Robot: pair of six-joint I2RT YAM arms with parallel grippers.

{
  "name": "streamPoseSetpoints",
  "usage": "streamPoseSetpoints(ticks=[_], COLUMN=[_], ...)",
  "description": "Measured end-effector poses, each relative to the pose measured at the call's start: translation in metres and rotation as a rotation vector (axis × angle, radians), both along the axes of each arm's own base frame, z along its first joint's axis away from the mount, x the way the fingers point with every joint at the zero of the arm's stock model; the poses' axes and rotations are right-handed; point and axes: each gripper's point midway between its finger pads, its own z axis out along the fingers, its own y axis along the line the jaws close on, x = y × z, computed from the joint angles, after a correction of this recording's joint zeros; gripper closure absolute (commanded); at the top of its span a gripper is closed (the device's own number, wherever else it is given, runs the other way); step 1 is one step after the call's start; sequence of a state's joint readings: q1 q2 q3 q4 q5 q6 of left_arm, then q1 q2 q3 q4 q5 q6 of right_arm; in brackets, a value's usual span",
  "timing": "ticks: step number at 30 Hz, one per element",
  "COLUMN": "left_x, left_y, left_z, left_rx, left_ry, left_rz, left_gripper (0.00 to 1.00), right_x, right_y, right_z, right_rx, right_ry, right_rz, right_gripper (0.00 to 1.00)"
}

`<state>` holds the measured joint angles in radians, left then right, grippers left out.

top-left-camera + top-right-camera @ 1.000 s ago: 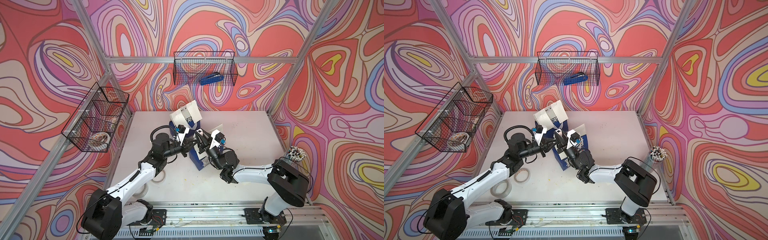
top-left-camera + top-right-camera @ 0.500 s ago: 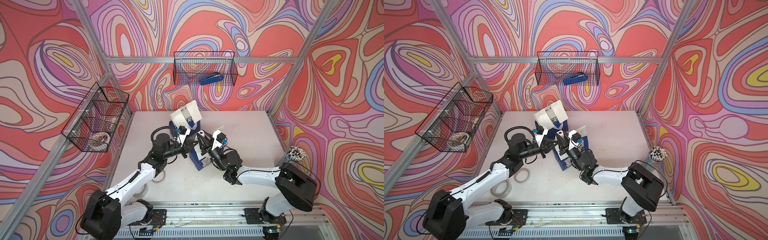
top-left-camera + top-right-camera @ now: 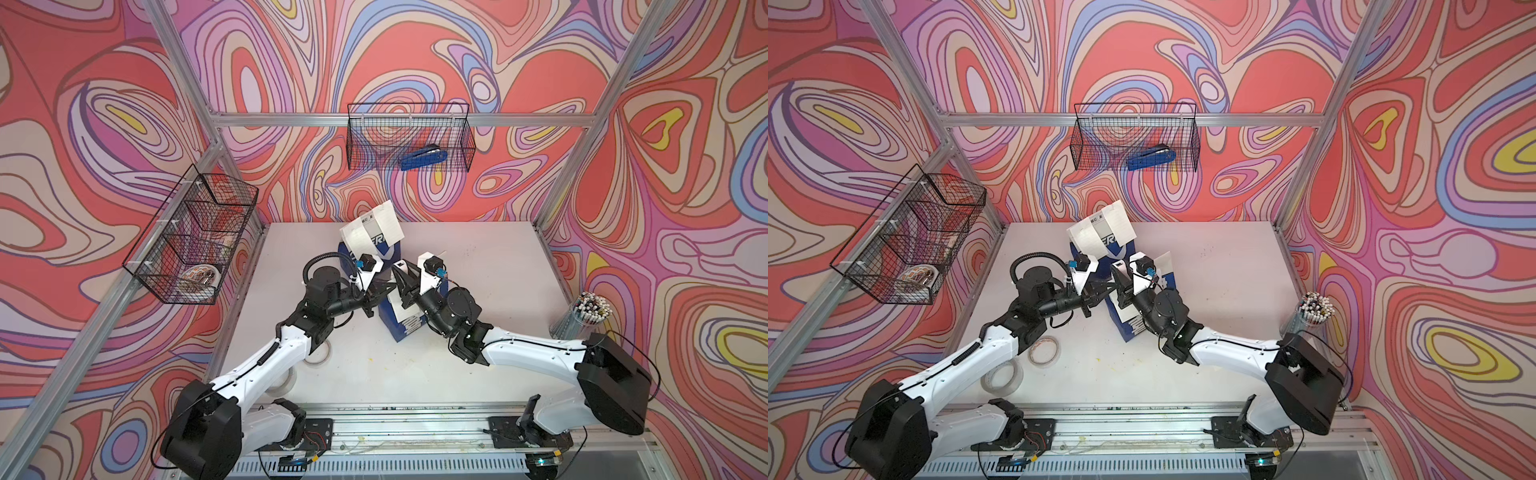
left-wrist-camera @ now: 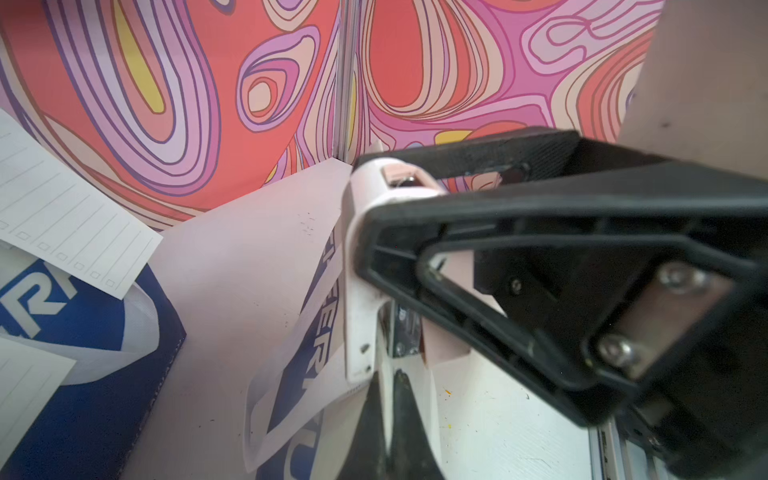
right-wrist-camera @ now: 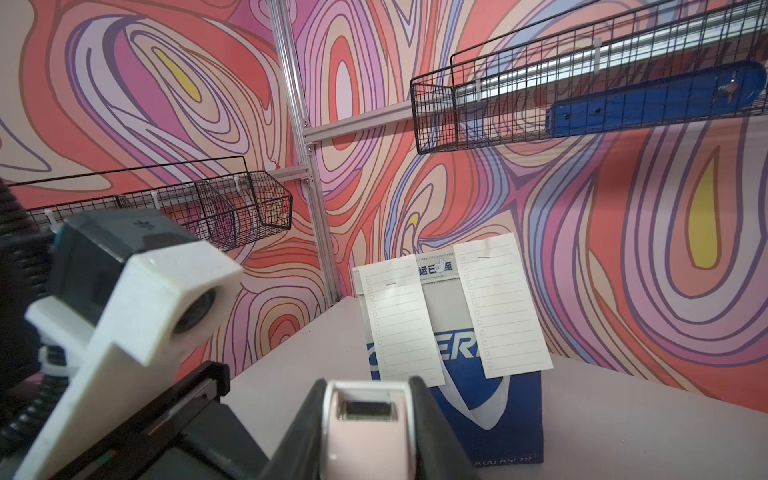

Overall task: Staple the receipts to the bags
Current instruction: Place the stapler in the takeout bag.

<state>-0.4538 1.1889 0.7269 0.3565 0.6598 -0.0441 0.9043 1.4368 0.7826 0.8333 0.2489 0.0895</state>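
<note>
Left arm [image 3: 266, 365], right arm [image 3: 536, 349] converge; left fingers [image 4: 409, 432] pinched.

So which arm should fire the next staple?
Right. Its tool grips the stapler at the front bag's top edge. The left tool is shut beside it, apparently pinching that edge, so it should just hold.

The bag [image 5: 498, 424] is blue-and-white, receipts [image 5: 399, 324] white and lined, stapler [image 5: 365, 436] pale pink, walls [image 5: 124, 104] red-swirled.
</note>
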Motion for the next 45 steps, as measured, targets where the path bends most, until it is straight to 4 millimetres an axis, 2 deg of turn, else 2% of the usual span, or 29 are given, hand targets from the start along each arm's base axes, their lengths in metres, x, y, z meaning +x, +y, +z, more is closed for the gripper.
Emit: streamPoseSetpoints(ticks=[7, 9, 18, 22, 28, 32, 45], left_x=[0.001, 0.000, 0.002, 0.002, 0.000, 0.000, 0.001], left_y=[0.000, 0.000, -0.003, -0.004, -0.006, -0.007, -0.008], left_z=[0.004, 0.004, 0.007, 0.006, 0.003, 0.003, 0.002], left_rx=[0.011, 0.012, 0.068, 0.100, 0.113, 0.114, 0.110], left_ry=[-0.025, -0.026, -0.088, -0.109, -0.113, -0.112, -0.112], left_rz=[0.001, -0.002, -0.001, 0.002, -0.007, -0.009, -0.011], left_gripper=[1.00, 1.00, 1.00, 1.00, 1.00, 1.00, 1.00], right_x=[-0.009, -0.011, 0.001, 0.005, 0.009, 0.008, 0.006], right_y=[0.000, -0.002, 0.000, -0.001, -0.013, -0.014, -0.006], right_z=[-0.008, -0.008, -0.004, -0.006, -0.023, -0.023, -0.021], right_rx=[-0.059, -0.073, -0.155, -0.202, -0.261, -0.262, -0.202], right_ry=[0.045, 0.051, 0.168, 0.227, 0.290, 0.295, 0.332], right_rz=[0.043, 0.047, 0.005, -0.026, -0.105, -0.113, -0.031], right_gripper=[0.62, 0.69, 0.84, 0.83, 0.84, 0.80, 0.80])
